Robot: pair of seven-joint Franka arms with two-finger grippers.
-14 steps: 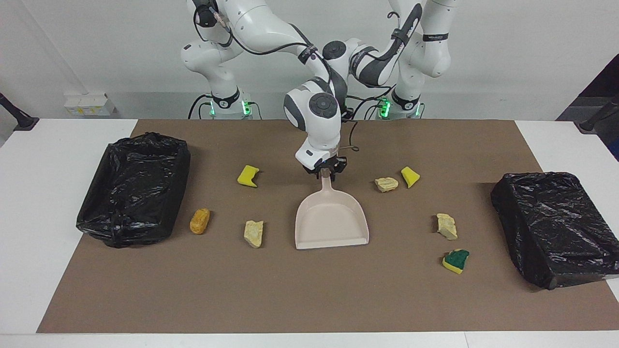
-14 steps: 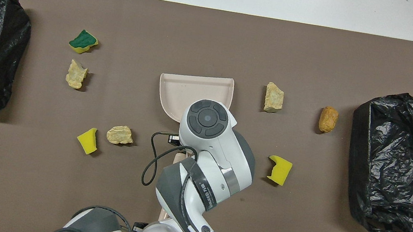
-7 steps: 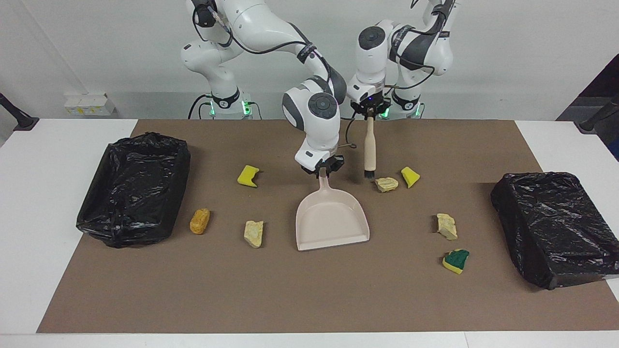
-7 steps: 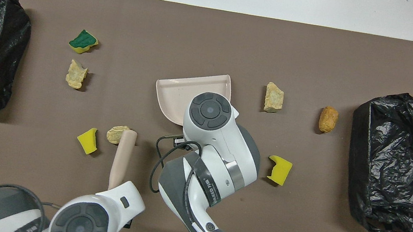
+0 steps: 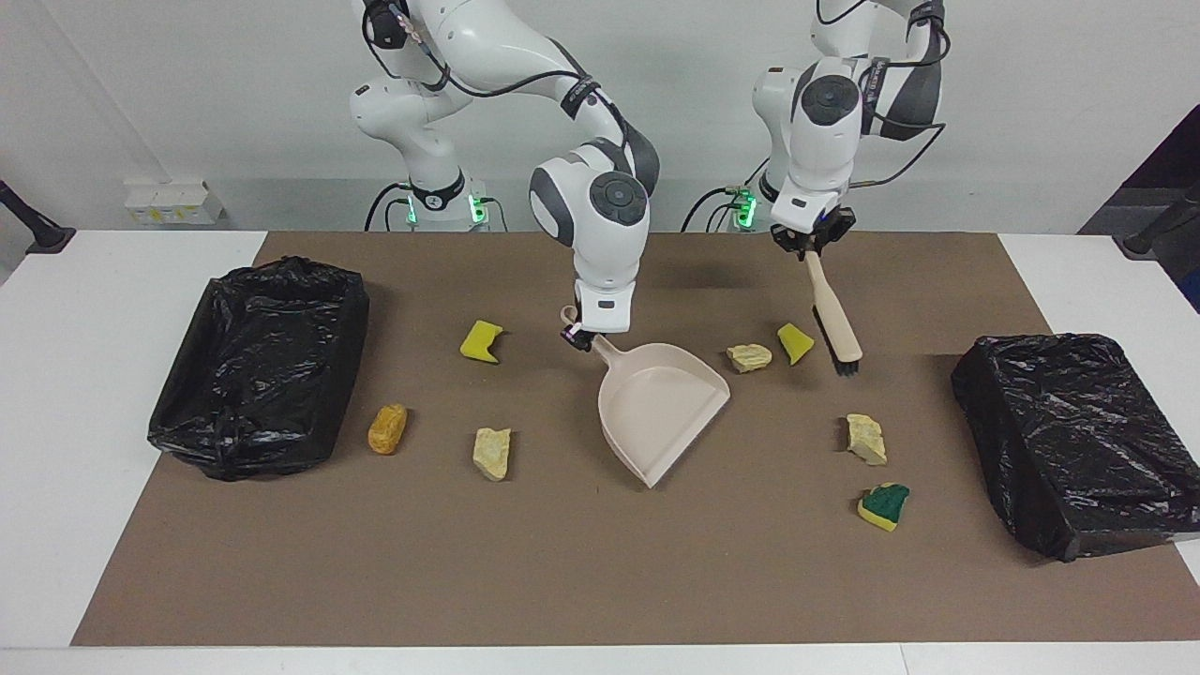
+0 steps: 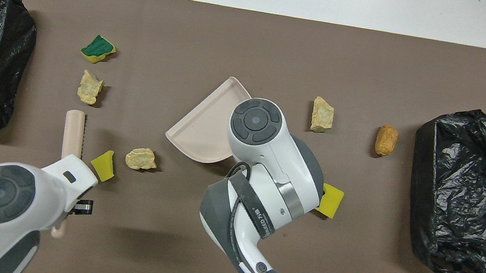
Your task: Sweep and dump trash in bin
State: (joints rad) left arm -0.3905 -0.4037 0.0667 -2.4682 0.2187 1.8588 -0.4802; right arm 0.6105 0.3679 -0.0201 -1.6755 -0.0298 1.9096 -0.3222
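Note:
My right gripper point(image 5: 583, 339) is shut on the handle of the beige dustpan point(image 5: 661, 403), whose mouth is angled toward the left arm's end of the table. My left gripper point(image 5: 811, 246) is shut on the handle of a brush point(image 5: 834, 319). Its bristles hang beside a yellow sponge bit point(image 5: 795, 342) and a beige chunk point(image 5: 749, 356). The rest of the trash lies scattered on the mat: a beige chunk point(image 5: 866, 438), a green-topped sponge point(image 5: 884, 505), a yellow sponge point(image 5: 482, 340), a beige chunk point(image 5: 492, 453) and an orange-brown lump point(image 5: 387, 428).
A bin lined with a black bag point(image 5: 258, 366) stands open at the right arm's end of the brown mat point(image 5: 600, 572). Another black-bagged bin point(image 5: 1078, 431) sits at the left arm's end. In the overhead view the right arm covers part of the dustpan point(image 6: 206, 126).
The left arm swung the brush from the middle toward its own end, past the yellow sponge bit. The right gripper turned the dustpan, so its mouth now angles toward the left arm's end.

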